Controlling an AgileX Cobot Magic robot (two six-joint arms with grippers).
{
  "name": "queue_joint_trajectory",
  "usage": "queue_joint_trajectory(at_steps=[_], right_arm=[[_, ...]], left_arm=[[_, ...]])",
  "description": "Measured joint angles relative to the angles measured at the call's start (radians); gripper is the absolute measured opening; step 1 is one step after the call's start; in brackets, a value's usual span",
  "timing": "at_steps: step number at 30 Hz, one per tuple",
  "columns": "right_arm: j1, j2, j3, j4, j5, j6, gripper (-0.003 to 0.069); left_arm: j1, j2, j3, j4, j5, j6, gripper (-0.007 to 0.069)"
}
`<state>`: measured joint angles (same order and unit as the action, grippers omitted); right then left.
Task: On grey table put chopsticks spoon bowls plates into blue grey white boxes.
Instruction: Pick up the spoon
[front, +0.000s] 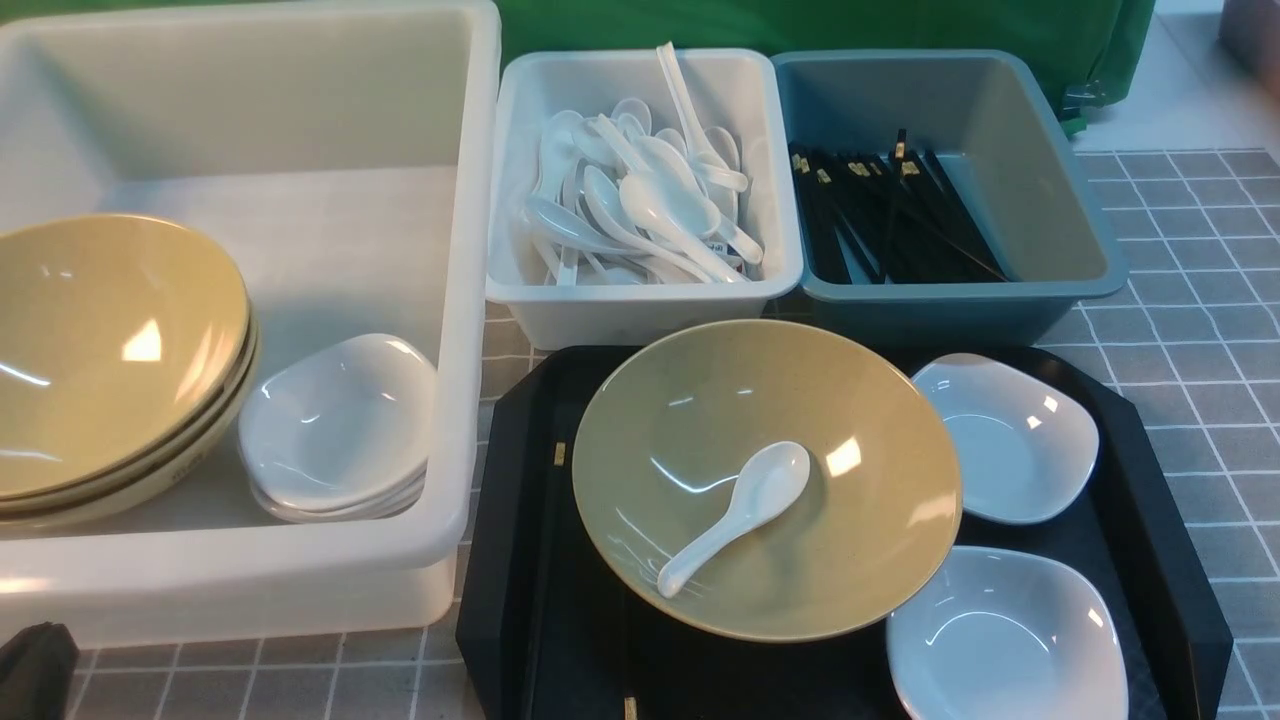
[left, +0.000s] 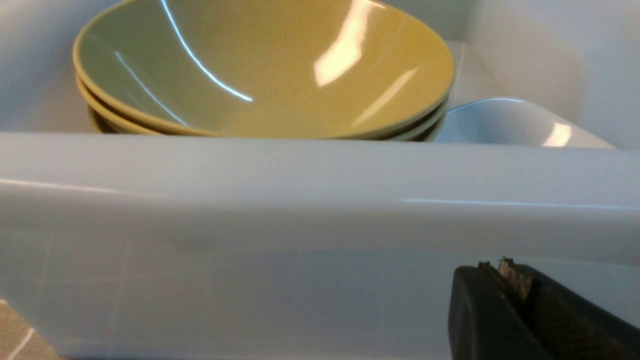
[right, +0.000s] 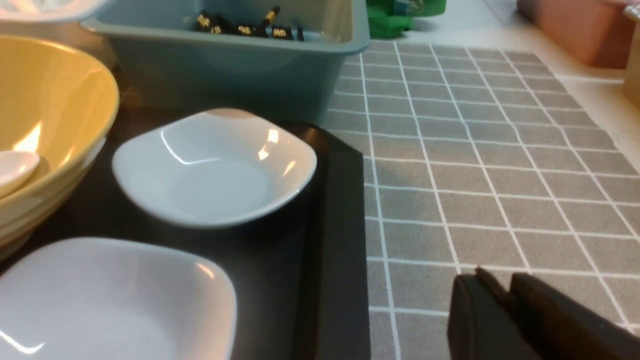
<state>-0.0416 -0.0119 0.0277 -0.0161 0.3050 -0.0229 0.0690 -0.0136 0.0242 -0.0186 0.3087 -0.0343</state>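
Left pincer (left: 496, 267): shut, empty, by the near wall of the large translucent white plastic tub (front: 462, 250). In tub: stacked glossy olive-yellow round bowls (front: 110, 350) at left, stacked small glossy white rounded-square plates (front: 340, 425) to their right. Next, far side: pale grey-white rectangular plastic bin (front: 640, 318), heap of glossy white spoons (front: 670, 200). Near side: black tray (front: 500, 600) with angled corners; wide yellow bowl (front: 700, 400) on it, white grooved-handle spoon (front: 770, 485) inside. Far right: blue-grey plastic bin (front: 950, 305), thin black gold-banded chopsticks (front: 900, 220). Two white rounded-square dishes (front: 1010, 440) on tray's right. Right pincer (right: 501, 281): barely open, nothing held, over grey tile-patterned counter (front: 1200, 400).
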Motion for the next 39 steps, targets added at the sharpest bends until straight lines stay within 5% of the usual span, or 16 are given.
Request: queue_joint_trajectory(at_steps=[3,8,14,19,32,36,39], right_arm=[[0.000,0.000,0.000,0.000,-0.077,0.000,0.0118],[0.000,0.000,0.000,0.000,-0.414,0.012,0.0123],[0.000,0.000,0.000,0.003,-0.760,0.296,0.0129],[0.001,0.000,-0.004,0.005,-0.850,0.364,0.0131],[0.001,0.350,-0.475,0.001,-0.226,0.188,0.0037],[0.002,0.498,-0.526,0.003,0.061,0.125,0.0037],[0.014,0.593,-0.526,0.046,0.259,-0.018,0.0037]], left_arm=[[0.000,0.000,0.001,0.001,-0.048,0.000,-0.0011],[0.000,0.000,0.001,0.001,-0.343,0.000,-0.0011],[0.000,0.000,0.001,0.001,-0.719,-0.016,-0.0011],[0.000,0.000,-0.021,-0.042,-0.954,-0.111,-0.0011],[-0.006,0.556,-0.758,0.019,-0.196,-0.195,-0.0011],[-0.093,0.804,-0.950,-0.087,0.150,-0.082,-0.0011],[-0.224,0.998,-1.086,-0.238,0.411,0.133,-0.0011]])
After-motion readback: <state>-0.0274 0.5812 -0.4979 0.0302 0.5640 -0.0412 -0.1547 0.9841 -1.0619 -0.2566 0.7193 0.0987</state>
